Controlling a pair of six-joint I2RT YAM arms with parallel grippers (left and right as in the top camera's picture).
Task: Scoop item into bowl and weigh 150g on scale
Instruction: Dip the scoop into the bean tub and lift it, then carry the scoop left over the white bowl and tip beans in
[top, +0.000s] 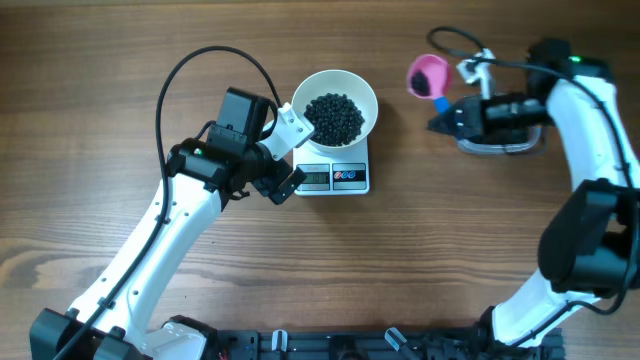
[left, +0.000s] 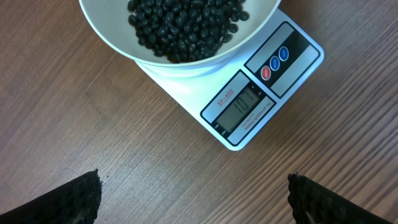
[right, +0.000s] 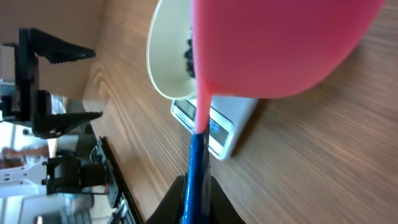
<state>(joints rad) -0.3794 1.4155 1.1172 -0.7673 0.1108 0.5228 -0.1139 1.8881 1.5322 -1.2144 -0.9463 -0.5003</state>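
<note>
My left pincer (top: 290, 157) hangs spread wide and empty just beside the scale. My right pincer (top: 447, 112) is pressed together on the blue handle (right: 198, 165) of a pink scoop (top: 428, 75), held well off to the right over the wooden table (top: 450, 260), near a clear tub (top: 500, 148). The white bowl (top: 362, 92) sits squarely on the scale (top: 356, 186) and carries a dark mound of beans (top: 333, 117). I judge the bowl stiff, smooth and weighted by its load. It is best taken at the rim with wide jaws, if at all, since a nudge would upset the reading. The scale looks light and liable to slide on the wood. The scoop seems to be light, rigid plastic, and its thin handle is the sound place to hold it, as I do. The beans are small, hard, glossy and loose, so they should roll and bounce, and any top-up wants a slow tilt low over the bowl. The scoop carries some, I can tell. On the scale's face, red lettering reads "SF-400" (left: 225, 95) above the grey display (left: 244, 107). Its digits look like 101, though at this slant I am not sure. Beside it sit a red button (left: 266, 71) and two blue buttons (left: 283, 54). The fine print under the display is too small to read.
</note>
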